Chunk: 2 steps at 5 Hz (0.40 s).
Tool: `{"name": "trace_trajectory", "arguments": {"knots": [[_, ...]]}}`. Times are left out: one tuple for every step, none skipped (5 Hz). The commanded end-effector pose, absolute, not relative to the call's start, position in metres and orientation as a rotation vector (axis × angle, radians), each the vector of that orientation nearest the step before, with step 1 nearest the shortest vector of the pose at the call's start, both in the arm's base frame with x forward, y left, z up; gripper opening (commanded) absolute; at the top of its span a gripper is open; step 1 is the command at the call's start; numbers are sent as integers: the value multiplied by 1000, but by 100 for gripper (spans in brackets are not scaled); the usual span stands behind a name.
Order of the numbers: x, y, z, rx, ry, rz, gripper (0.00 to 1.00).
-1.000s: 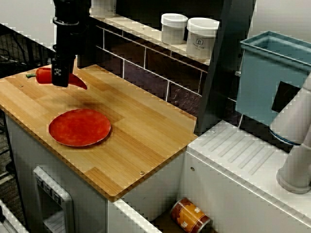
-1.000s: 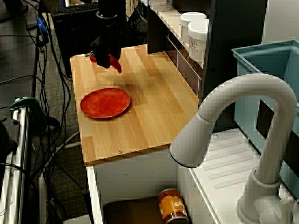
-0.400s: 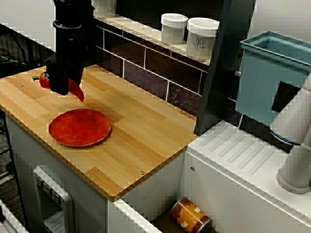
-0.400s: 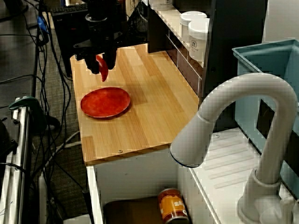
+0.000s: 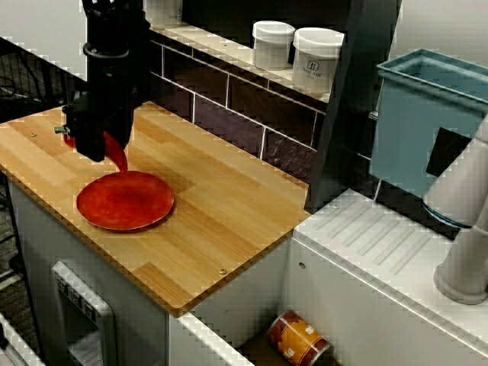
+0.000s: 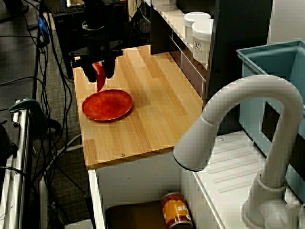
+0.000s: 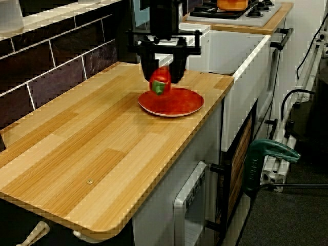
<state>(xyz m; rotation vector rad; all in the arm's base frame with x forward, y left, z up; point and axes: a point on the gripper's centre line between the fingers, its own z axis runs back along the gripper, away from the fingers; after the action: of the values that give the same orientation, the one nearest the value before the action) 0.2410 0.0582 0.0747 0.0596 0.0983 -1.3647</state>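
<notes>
The gripper [image 7: 163,77] has its fingers pinched on a red pepper [image 7: 160,82] near its thick end, holding it in the air just above one edge of the red plate [image 7: 179,105] on the wooden counter [image 7: 92,138]. The pepper hangs tilted, tip down (clearest from the sink side), over the rim rather than the middle. I reckon that if it slipped it could clip the edge and roll off across the wood.

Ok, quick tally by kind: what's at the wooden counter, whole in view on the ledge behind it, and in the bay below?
Red pepper, held in the hand: 1
Red plate: 1
White jars: 2
Tin can: 1
Total: 5
</notes>
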Motion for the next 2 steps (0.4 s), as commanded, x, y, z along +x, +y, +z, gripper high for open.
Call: {"name": "trace_trajectory", "arguments": {"knots": [[240, 46, 75, 108, 58, -1384, 0], [243, 46, 75, 97, 45, -1367, 0]]}}
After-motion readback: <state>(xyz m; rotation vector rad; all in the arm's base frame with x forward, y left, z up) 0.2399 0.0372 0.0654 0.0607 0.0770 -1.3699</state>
